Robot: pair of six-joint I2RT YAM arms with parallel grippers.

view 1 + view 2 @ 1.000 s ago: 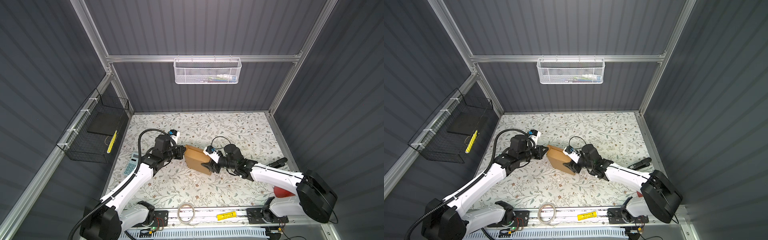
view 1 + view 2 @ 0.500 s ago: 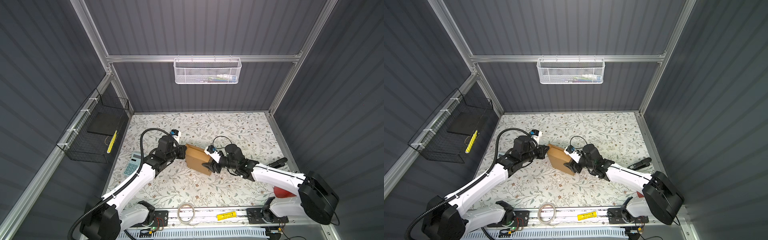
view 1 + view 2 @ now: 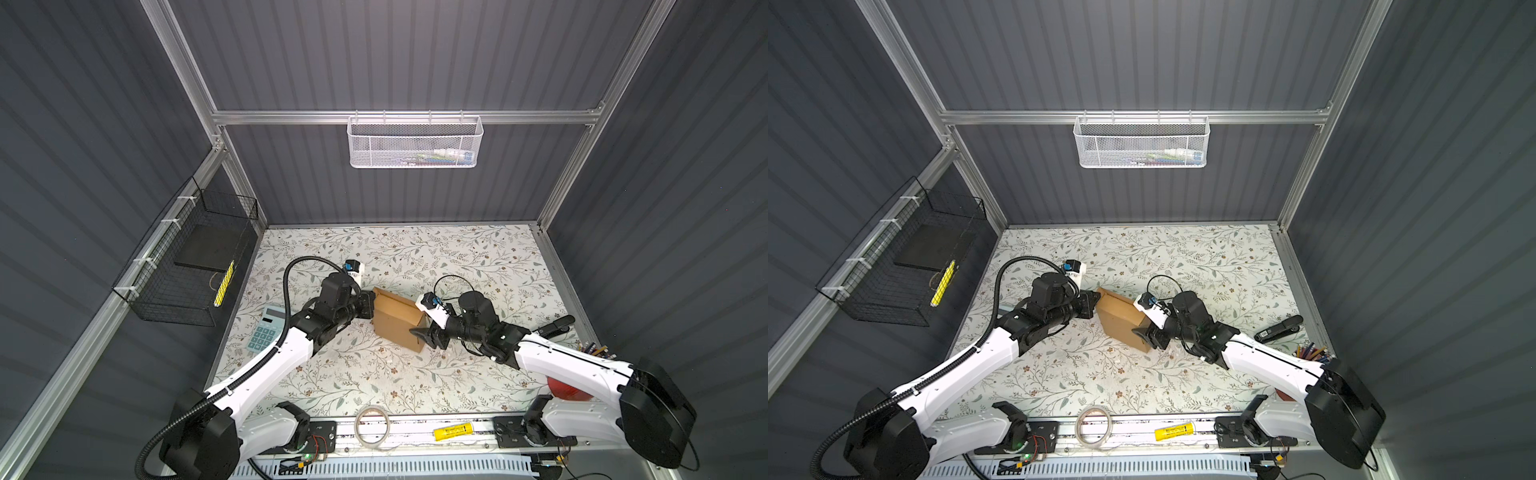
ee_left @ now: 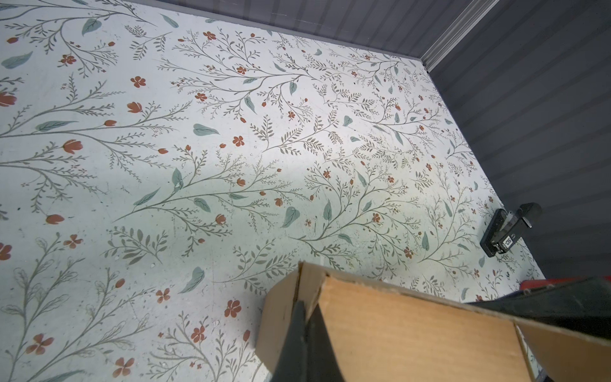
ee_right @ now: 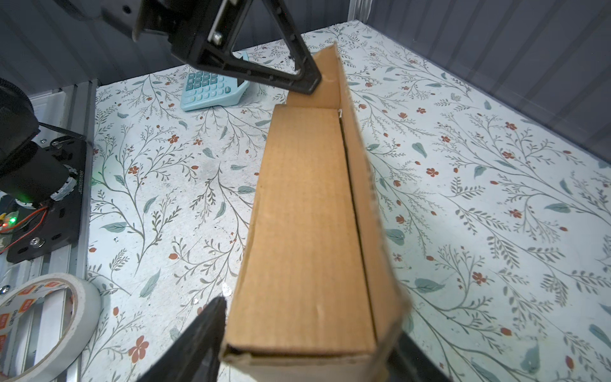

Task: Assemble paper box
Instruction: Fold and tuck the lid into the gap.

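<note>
- Paper box (image 3: 397,322) is straddled at one end by the right gripper (image 5: 310,320), jaws spread wide on either side of it; whether it's actually being squeezed can't be told.
- The opposite end's corner is touched by the left gripper (image 4: 305,325), jaws closed tight together.
- Box is stood up on its edge around mid-table (image 3: 457,257), right between both grippers.
- Calculator (image 3: 266,334) is parked by the left arm, and a tape roll (image 3: 372,424) is left at the front rail, well apart from the box.
</note>
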